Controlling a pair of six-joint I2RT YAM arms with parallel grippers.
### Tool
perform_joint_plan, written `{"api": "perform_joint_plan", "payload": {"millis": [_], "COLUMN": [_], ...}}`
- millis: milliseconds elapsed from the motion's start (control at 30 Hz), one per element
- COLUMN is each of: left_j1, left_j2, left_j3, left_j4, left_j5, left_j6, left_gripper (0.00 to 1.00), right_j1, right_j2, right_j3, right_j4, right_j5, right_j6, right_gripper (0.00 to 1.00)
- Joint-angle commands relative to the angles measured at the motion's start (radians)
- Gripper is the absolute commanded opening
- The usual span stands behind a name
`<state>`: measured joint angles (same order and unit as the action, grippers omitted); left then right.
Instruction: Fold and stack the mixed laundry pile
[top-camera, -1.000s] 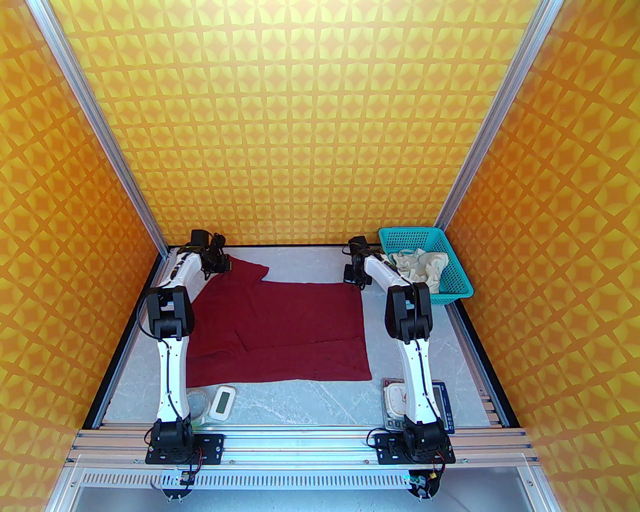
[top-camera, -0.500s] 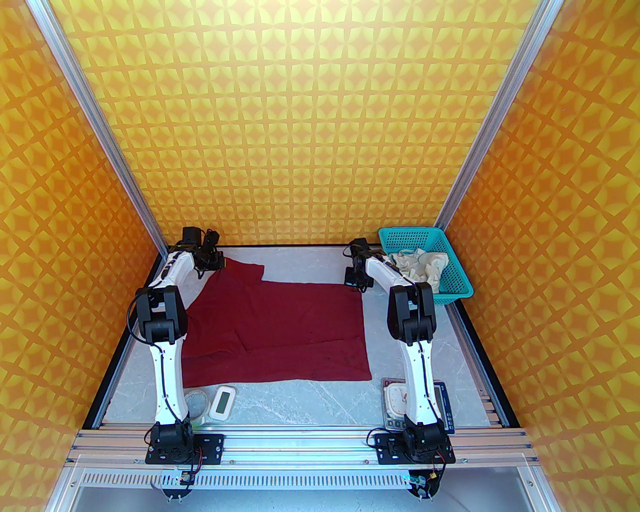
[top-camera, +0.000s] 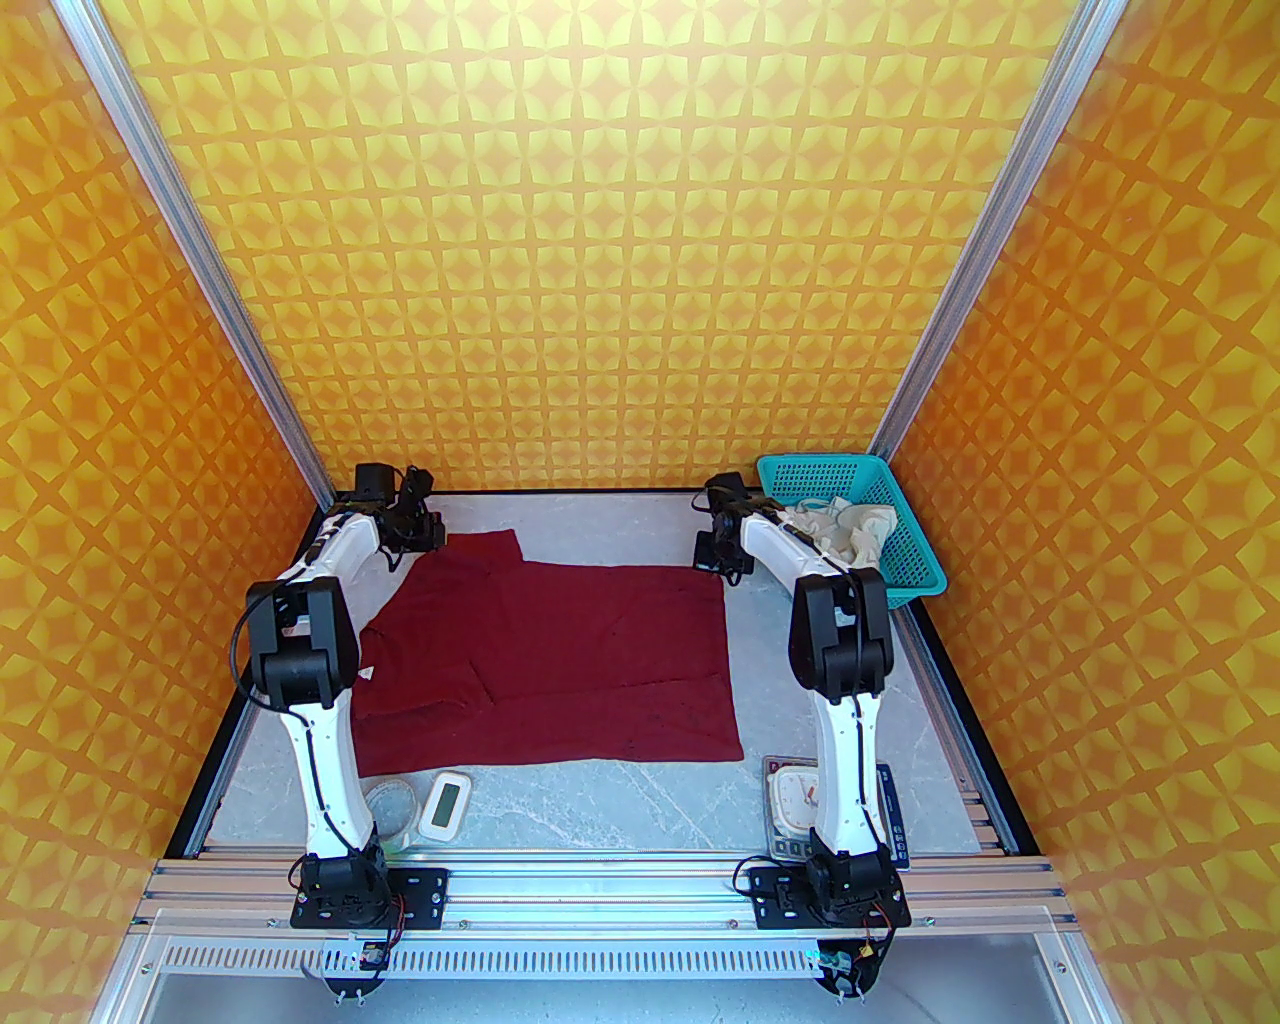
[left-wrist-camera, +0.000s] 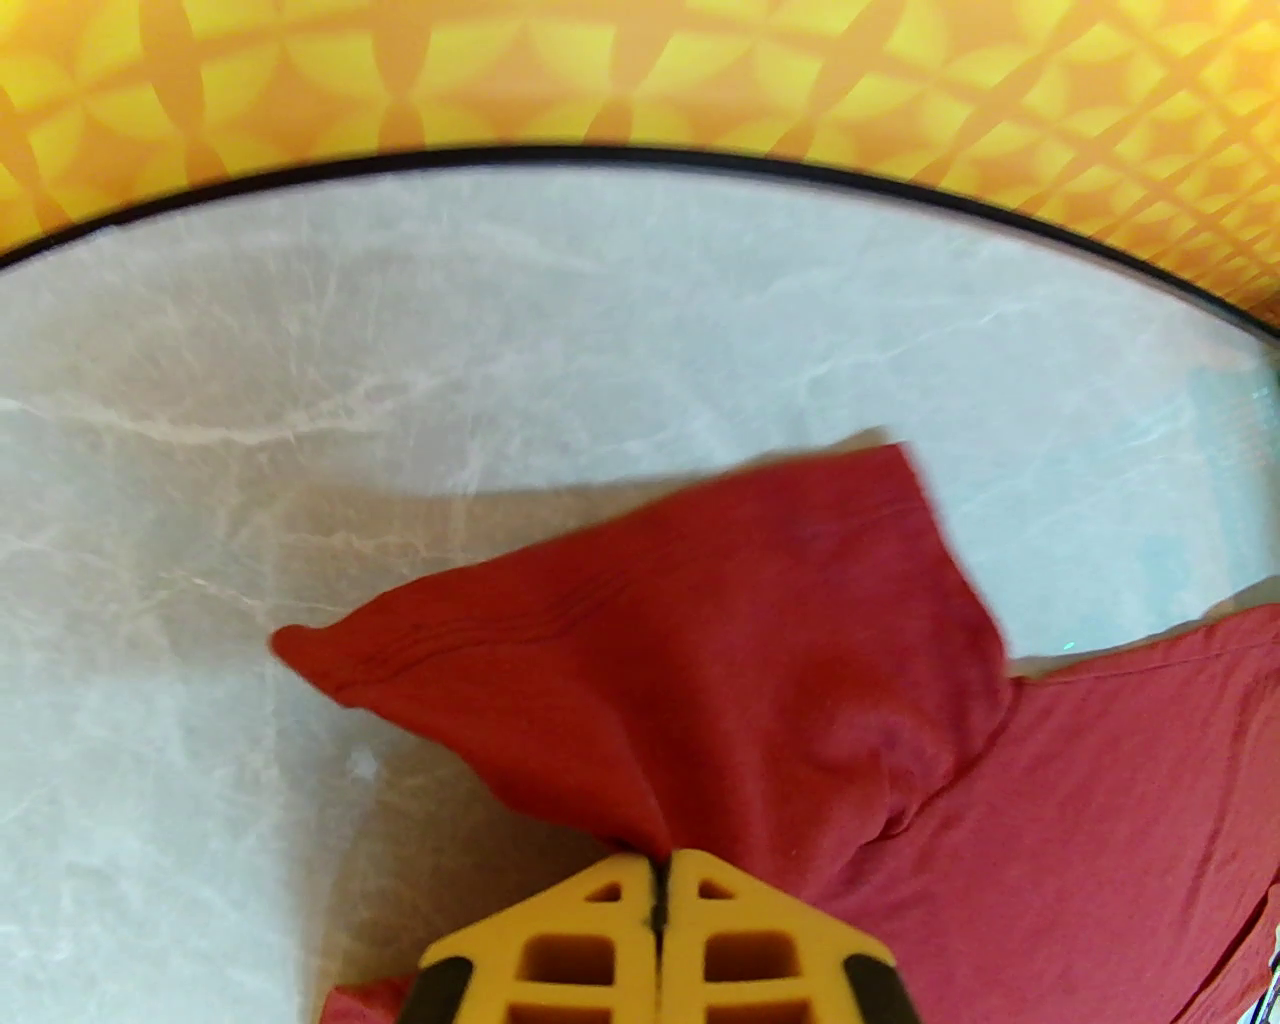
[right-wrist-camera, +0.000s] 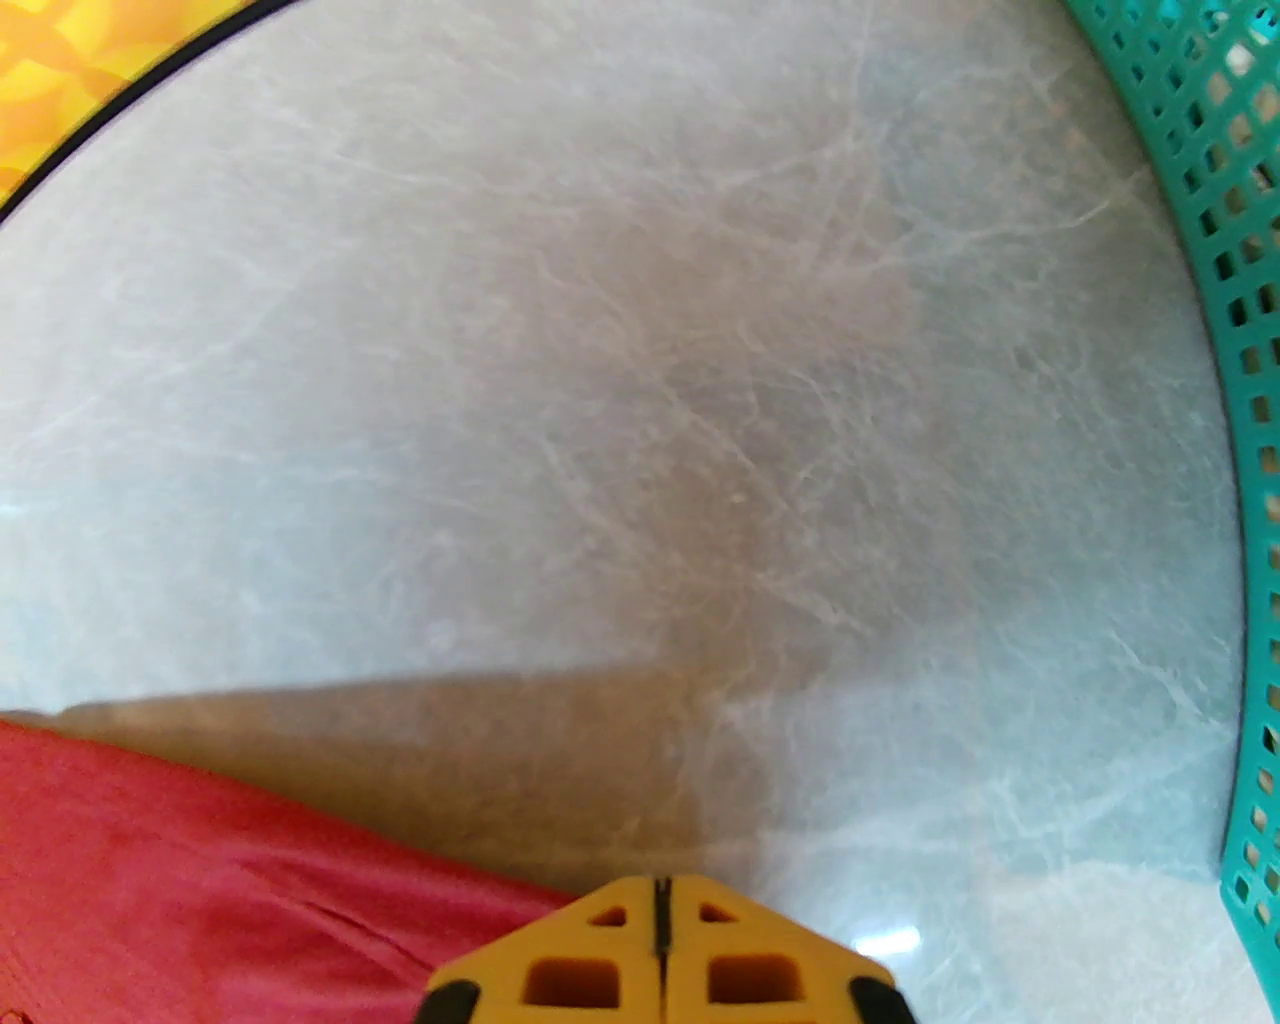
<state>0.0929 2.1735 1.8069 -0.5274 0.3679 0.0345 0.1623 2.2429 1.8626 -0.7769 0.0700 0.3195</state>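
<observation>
The dark red short-sleeved shirt (top-camera: 560, 650) is lying spread flat, 1 sleeve lifting pinched in the left gripper (left-wrist-camera: 660, 865); the cream-white shorts (top-camera: 858, 530) are sitting crumpled just right of the right gripper (right-wrist-camera: 660, 890).

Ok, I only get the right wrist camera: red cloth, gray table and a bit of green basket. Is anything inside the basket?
Observer: Yes, cream-white shorts lie crumpled in the teal basket.
Operator: What is the other arm doing?
Observer: The left gripper is shut on the red shirt, next to a sleeve at the shirt's far left.
Operator: Is the shirt folded yet?
Observer: Not yet. From above it lies spread wide across the table, mostly flat.
</observation>
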Motion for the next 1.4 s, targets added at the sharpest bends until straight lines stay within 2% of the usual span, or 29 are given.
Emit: {"api": "perform_joint_plan", "payload": {"millis": [0, 333, 367, 400, 433, 467, 500, 833, 900, 1100, 1367], "left_j1": [0.014, 0.032, 0.034, 0.036, 0.039, 0.039, 0.038, 0.029, 0.019, -0.054, -0.130], "left_j2": [-0.056, -0.184, -0.174, -0.159, -0.132, -0.101, -0.070, 0.348, 0.401, 0.418, 0.509], "left_j3": [-0.073, -0.257, -0.251, -0.232, -0.200, -0.159, -0.120, 0.496, 0.574, 0.554, 0.647], "left_j4": [0.064, 0.143, 0.139, 0.124, 0.100, 0.069, 0.041, -0.337, -0.396, -0.390, -0.487], "left_j5": [0.020, 0.021, 0.020, 0.020, 0.020, 0.020, 0.020, -0.056, -0.064, -0.076, -0.258], "left_j6": [-0.017, -0.048, -0.051, -0.051, -0.048, -0.043, -0.040, -0.020, -0.008, 0.083, 0.190], "left_gripper": [0.00, 0.00, 0.06, 0.23, 0.50, 0.61, 0.65, 0.66, 0.66, 0.71, 0.73], "right_j1": [0.000, 0.000, 0.000, 0.000, 0.000, 0.000, 0.000, 0.000, 0.000, 0.000, 0.000], "right_j2": [-0.059, -0.140, -0.136, -0.129, -0.120, -0.112, -0.104, -0.048, -0.041, -0.025, -0.025], "right_j3": [-0.041, -0.131, -0.127, -0.121, -0.114, -0.106, -0.099, -0.048, -0.048, -0.040, -0.029], "right_j4": [0.028, 0.057, 0.057, 0.054, 0.053, 0.054, 0.054, 0.060, 0.061, 0.064, 0.054], "right_j5": [-0.004, -0.026, -0.029, -0.031, -0.036, -0.041, -0.047, -0.090, -0.092, -0.108, -0.112], "right_j6": [-0.013, -0.016, -0.017, -0.017, -0.017, -0.017, -0.017, 0.003, 0.006, 0.013, 0.012], "right_gripper": [0.00, 0.00, 0.00, 0.00, 0.00, 0.00, 0.00, 0.00, 0.00, 0.00, 0.00]}}
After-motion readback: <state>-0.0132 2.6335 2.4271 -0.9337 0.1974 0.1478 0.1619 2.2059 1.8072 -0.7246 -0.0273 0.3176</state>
